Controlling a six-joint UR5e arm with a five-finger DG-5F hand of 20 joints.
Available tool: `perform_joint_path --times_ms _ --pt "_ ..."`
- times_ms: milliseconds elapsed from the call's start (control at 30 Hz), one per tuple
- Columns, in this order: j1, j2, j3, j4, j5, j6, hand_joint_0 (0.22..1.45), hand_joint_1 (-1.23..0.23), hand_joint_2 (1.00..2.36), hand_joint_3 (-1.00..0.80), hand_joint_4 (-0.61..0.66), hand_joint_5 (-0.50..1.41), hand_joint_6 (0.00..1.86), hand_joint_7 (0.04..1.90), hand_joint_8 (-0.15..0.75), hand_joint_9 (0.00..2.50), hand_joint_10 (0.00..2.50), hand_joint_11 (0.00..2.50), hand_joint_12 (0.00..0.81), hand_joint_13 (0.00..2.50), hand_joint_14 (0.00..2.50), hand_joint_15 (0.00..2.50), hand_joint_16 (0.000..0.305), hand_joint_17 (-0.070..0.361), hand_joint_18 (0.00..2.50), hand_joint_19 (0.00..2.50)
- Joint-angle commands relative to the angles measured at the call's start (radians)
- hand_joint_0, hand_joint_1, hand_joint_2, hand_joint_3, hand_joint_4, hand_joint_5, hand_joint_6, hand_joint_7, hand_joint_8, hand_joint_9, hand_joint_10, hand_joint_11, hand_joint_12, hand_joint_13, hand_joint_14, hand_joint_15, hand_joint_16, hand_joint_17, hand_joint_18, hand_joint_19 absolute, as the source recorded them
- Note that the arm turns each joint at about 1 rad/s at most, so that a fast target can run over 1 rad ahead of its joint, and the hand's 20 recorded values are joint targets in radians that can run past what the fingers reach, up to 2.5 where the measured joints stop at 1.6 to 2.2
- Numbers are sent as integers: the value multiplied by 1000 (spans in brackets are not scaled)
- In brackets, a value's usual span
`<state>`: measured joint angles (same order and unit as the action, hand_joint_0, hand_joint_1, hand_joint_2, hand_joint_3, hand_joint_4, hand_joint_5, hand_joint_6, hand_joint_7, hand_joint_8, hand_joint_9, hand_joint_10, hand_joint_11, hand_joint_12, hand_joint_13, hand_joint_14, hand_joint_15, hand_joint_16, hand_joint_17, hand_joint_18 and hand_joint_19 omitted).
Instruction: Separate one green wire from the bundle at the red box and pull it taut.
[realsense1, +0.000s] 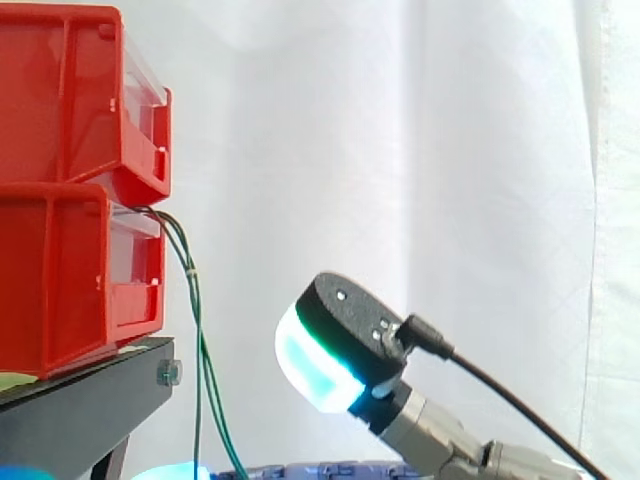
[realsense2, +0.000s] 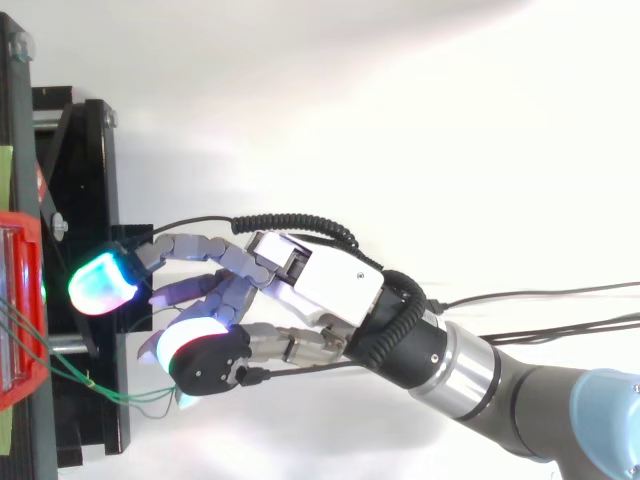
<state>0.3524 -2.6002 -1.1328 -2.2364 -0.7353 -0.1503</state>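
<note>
Several thin green wires (realsense1: 196, 300) come out between the two stacked red bins (realsense1: 70, 270) and hang down past the front of the black stand (realsense1: 90, 395). From above, the wires (realsense2: 110, 393) run from the red bin (realsense2: 25, 300) across the stand's edge. My hand (realsense2: 330, 285) reaches in from the right, open, with its fingers stretched toward the stand. One green-cyan fingertip (realsense2: 100, 282) lies over the stand, and a white-red pad (realsense2: 195, 340) sits just above the wires' free ends. In the side view a cyan pad (realsense1: 315, 365) stands right of the hanging wires, apart from them.
The black stand (realsense2: 85, 180) carries the bins at the left. A white curtain (realsense1: 450, 150) hangs behind everything. The arm (realsense2: 540, 400) enters from the lower right. Open space lies to the right of the wires.
</note>
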Motion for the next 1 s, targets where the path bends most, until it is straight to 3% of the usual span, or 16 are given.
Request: perform_joint_path --times_ms 0,467,700,967 --pt "5 23 -7 -37 0 60 401 -410 1000 -500 272 -275 501 599 449 1659 9 237 426 1103 3 63 64 145 888 57" --pt "8 66 -7 -149 -1 87 452 -635 1000 -500 312 -216 502 801 384 1729 21 524 384 1170 9 228 59 133 920 168" --pt "8 81 -7 -155 2 92 481 -646 1000 -500 320 -191 503 938 357 1729 23 640 376 1192 13 290 56 126 916 216" --pt "8 114 -7 -210 -1 92 499 -674 1000 -500 293 -175 503 1058 333 1726 22 733 371 1217 13 352 54 122 911 238"
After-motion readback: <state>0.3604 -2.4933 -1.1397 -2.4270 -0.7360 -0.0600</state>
